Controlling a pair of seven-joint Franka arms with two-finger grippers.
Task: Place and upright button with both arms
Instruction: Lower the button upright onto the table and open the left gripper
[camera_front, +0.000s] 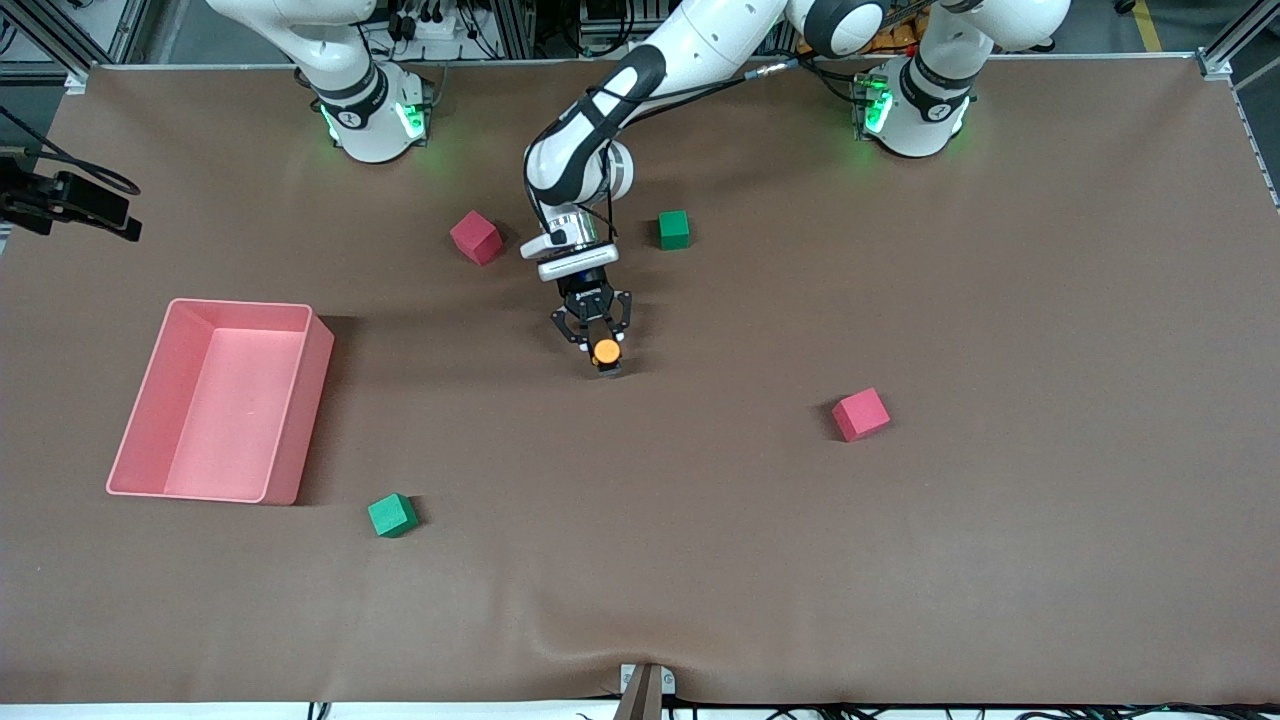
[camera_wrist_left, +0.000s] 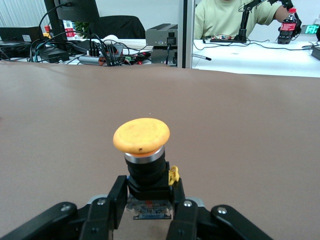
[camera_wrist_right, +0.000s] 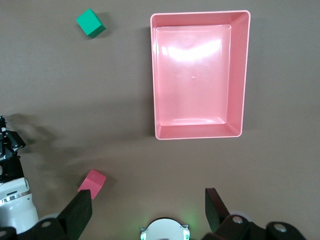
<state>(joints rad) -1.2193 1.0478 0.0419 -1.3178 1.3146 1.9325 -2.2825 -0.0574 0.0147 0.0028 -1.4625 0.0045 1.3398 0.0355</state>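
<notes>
Left wrist view: left gripper (camera_wrist_left: 150, 212) fingers (camera_wrist_left: 112, 202) closed on the black body of the button (camera_wrist_left: 144, 150), orange cap up, button looks upright, base at or just above the table (camera_wrist_left: 250, 130); contact unclear. Front view shows the same gripper (camera_front: 602, 350) mid-table, button (camera_front: 606, 352) in it, between the red cube (camera_front: 475, 237) and green cube (camera_front: 674, 229) near the bases and the other red cube (camera_front: 860, 414) nearer the camera. Right gripper (camera_wrist_right: 150, 212) high over its own base end, fingers (camera_wrist_right: 80, 210) spread wide, holding nothing, waiting; pink bin (camera_wrist_right: 200, 75) below it. Judgement: uprighting seems done; left to do is release and retreat.
</notes>
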